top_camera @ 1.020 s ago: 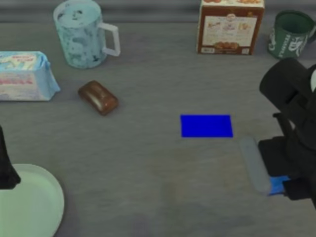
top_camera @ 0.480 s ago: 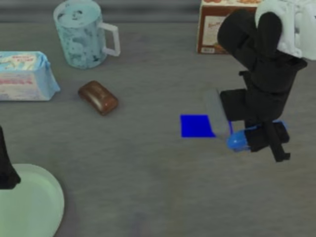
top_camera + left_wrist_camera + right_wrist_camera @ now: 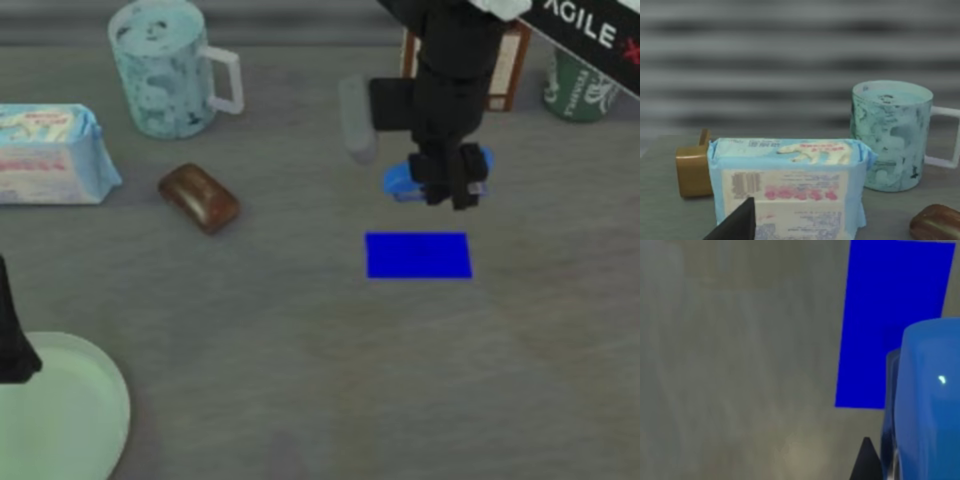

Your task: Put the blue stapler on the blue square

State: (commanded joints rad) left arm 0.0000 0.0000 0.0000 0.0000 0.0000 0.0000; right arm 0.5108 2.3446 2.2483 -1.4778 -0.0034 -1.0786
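Note:
My right gripper (image 3: 450,182) hangs above the table just behind the blue square (image 3: 418,255), shut on the blue stapler (image 3: 398,180). The stapler's ends stick out on both sides of the black fingers. In the right wrist view the stapler (image 3: 925,400) fills the corner beside one dark fingertip (image 3: 867,462), and the blue square (image 3: 890,315) lies on the table below and ahead of it. The stapler is in the air, apart from the square. My left arm (image 3: 12,345) stays parked at the left edge.
At the back stand a marbled teal mug (image 3: 165,70), a cracker box (image 3: 512,75) partly behind my right arm, and a green mug (image 3: 575,90). A tissue pack (image 3: 50,155) and a brown bar (image 3: 198,197) lie left. A pale-green plate (image 3: 60,410) sits front left.
My right arm has carried the stapler from the front right of the table, across the blue square's right side, to a spot behind the square. The left arm has not moved.

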